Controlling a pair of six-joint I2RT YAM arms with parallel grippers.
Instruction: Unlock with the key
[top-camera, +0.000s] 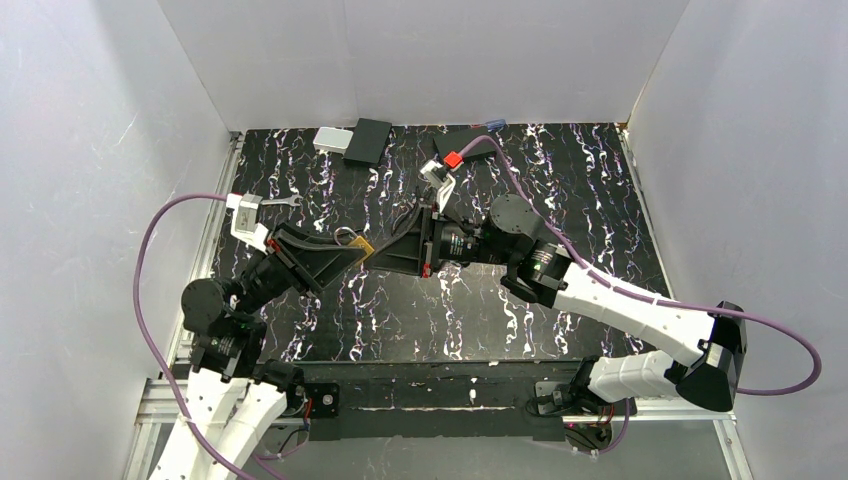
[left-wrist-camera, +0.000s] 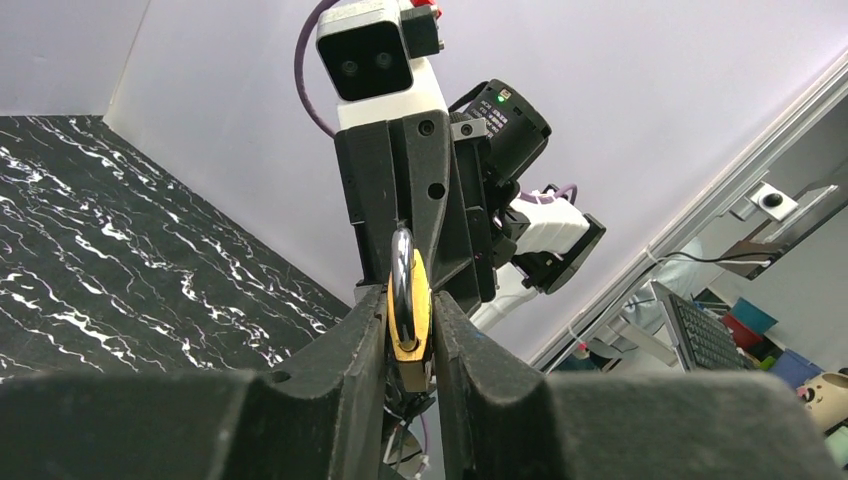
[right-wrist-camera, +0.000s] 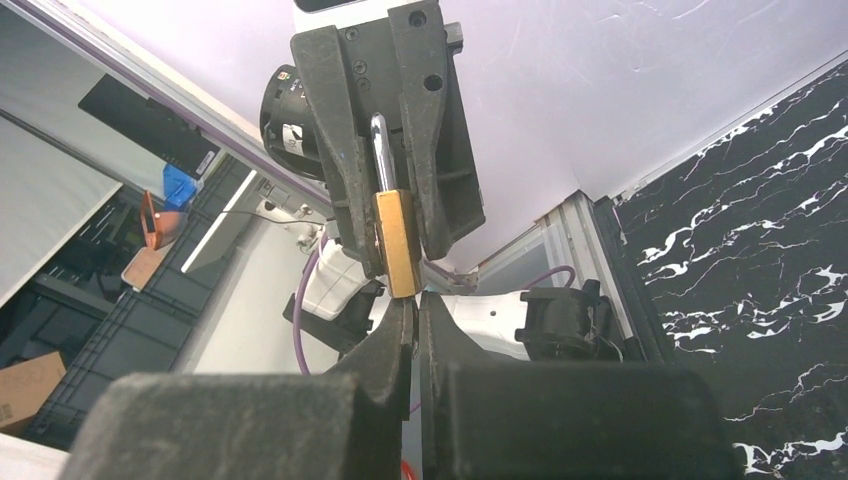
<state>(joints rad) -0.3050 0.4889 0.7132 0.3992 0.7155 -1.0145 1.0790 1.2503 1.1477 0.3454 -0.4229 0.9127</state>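
Note:
A brass padlock (top-camera: 361, 246) with a silver shackle is held above the table between the two arms. My left gripper (top-camera: 352, 252) is shut on its body; the left wrist view shows the padlock (left-wrist-camera: 420, 318) edge-on between my fingers (left-wrist-camera: 365, 340). My right gripper (top-camera: 386, 257) faces it from the right. In the right wrist view its fingertips (right-wrist-camera: 415, 308) are pressed almost together just under the padlock's (right-wrist-camera: 397, 243) bottom end. A thin strip, the key, barely shows between them; most of it is hidden.
At the back of the table lie a black box (top-camera: 368, 141), a silver box (top-camera: 331, 139), another black item and a small blue item (top-camera: 493, 125). A small wrench (top-camera: 281, 202) lies at the left edge.

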